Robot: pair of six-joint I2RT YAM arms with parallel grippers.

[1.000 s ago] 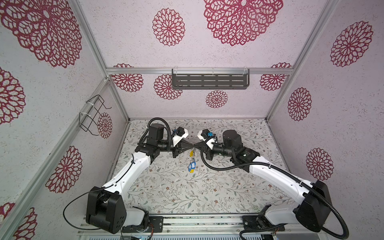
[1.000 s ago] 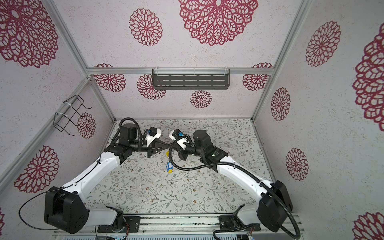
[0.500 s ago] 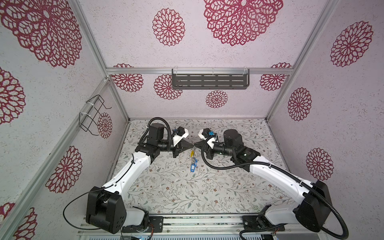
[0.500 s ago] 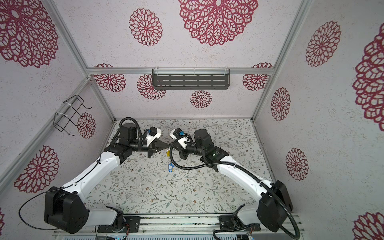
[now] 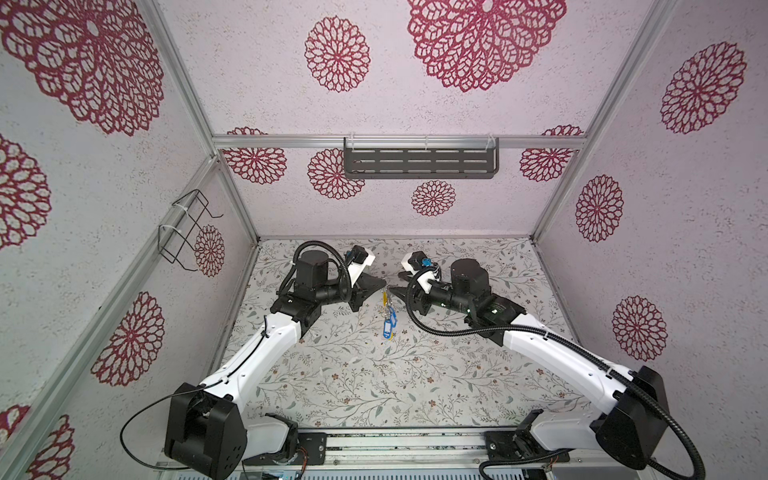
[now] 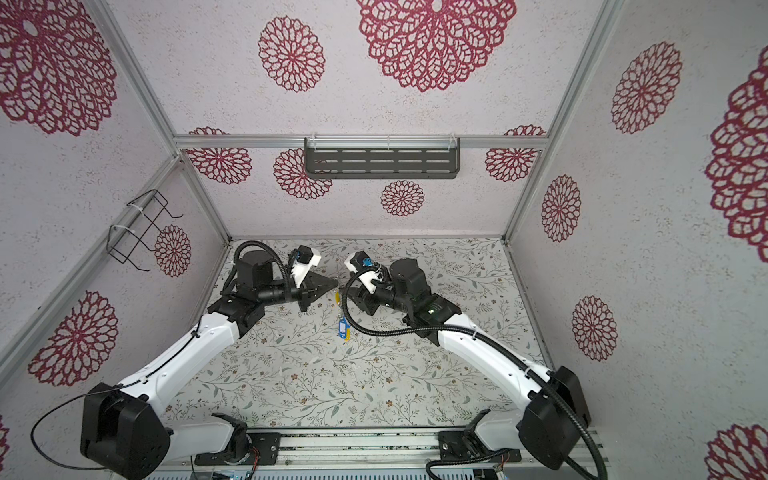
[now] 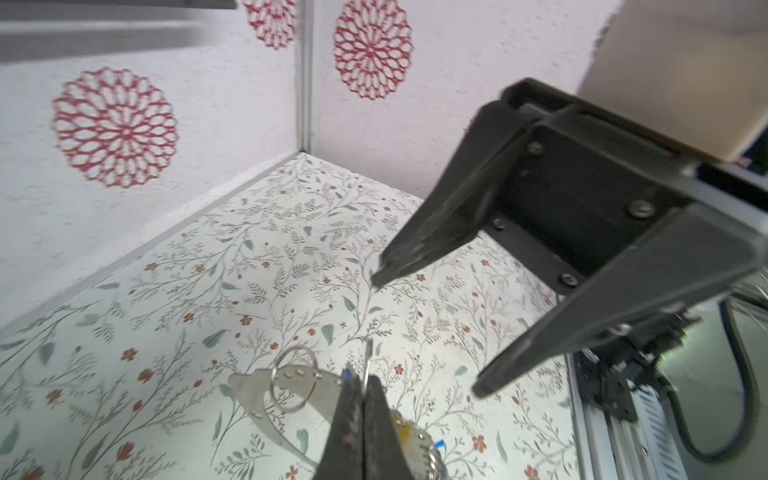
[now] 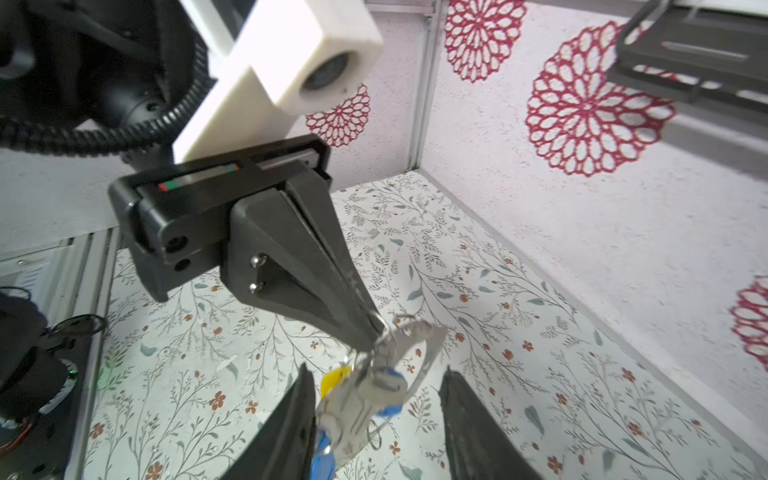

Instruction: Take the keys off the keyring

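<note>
A slotted grey shelf (image 5: pixel 419 163) hangs on the back wall and a black wire basket (image 5: pixel 185 232) on the left wall, both well apart from the keys (image 5: pixel 388 326), which dangle as one bunch between the two arms over the far half of the worktop (image 5: pixel 353 382). The left gripper (image 5: pixel 383 285) has its fingers (image 7: pixel 353 419) pressed together on a thin silver loop at the top of the bunch. The right wrist view shows the same pinch, with the tips (image 8: pixel 372 326) meeting on that loop. From the loop hang the flat grey keyring (image 7: pixel 291 386), tilted, with a second silver loop threaded through it, and the blue and yellow tags below it. The right gripper (image 5: pixel 395 282) faces the left one at about the same height. Its fingers (image 8: pixel 297 415) stand apart on either side of the bunch, and no contact with it is visible. In both top views the yellow tag sits just under the gripper tips and the blue tag (image 6: pixel 342 328) lowest. That lowest tag hangs clear of the worktop. The bunch hangs about midway between the side walls and some way in front of the back wall. Bare floral surface runs from beneath it to the metal rail (image 5: pixel 395 440) at the near edge, flanked by the two white forearms.
</note>
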